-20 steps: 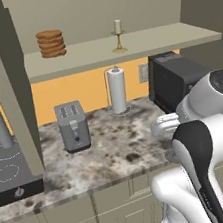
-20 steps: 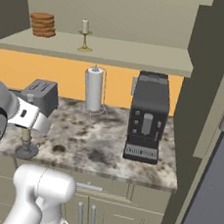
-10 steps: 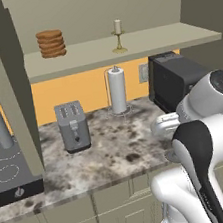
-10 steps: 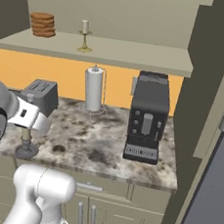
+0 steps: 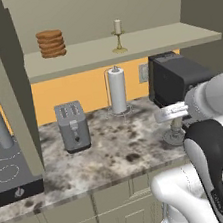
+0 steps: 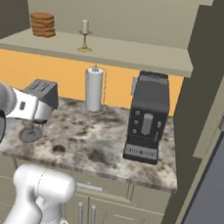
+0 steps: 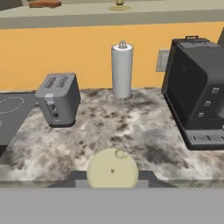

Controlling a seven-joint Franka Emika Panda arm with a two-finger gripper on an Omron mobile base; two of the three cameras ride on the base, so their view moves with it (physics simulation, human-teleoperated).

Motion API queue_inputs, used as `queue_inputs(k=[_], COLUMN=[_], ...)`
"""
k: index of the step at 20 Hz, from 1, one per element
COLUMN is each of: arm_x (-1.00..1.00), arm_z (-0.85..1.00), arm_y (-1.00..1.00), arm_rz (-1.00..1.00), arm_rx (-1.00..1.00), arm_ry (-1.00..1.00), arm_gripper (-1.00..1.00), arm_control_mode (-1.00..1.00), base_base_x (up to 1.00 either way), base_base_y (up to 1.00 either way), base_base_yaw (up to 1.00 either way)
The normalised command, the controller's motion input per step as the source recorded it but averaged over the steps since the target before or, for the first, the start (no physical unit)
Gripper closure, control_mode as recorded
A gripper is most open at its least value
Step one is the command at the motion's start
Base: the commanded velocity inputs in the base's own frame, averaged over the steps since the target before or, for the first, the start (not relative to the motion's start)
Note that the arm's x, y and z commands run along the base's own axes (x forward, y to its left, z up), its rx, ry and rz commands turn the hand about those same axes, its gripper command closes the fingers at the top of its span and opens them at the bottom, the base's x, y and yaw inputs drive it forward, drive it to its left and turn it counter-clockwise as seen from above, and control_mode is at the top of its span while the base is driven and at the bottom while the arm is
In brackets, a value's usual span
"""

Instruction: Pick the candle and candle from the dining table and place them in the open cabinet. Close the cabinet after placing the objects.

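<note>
Hand view, end effector (image 7: 112,175) clamped on pale yellow candle (image 7: 112,170)

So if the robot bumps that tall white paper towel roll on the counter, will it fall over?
Probably quite easily. The paper towel roll stands tall and narrow on a thin wire holder, so a push near its top would likely tip it. It looks like soft paper, so it is probably light and would not break. Once lying down, its round shape could let it roll across the stone counter.
</note>
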Motion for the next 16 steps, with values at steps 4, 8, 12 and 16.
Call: queue_inputs(k=[4,8,12,16], arm_x=[0.05,0.0,0.04,0.08], arm_z=[0.47,0.51,0.52,0.45], arm_y=[-0.11,-0.12,0.0,0.0], arm_rz=[0.07,0.1,0.1,0.11], arm_rx=[0.0,0.0,0.0,-0.04], arm_ry=[-0.14,-0.12,-0.06,-0.01], arm_gripper=[1.0,1.0,1.0,1.0], arm_control_mode=[-1.0,-1.0,-1.0,-1.0], base_base_x=[0.0,0.0,0.0,0.0], base_base_y=[0.0,0.0,0.0,0.0], base_base_yaw=[0.0,0.0,0.0,0.0])
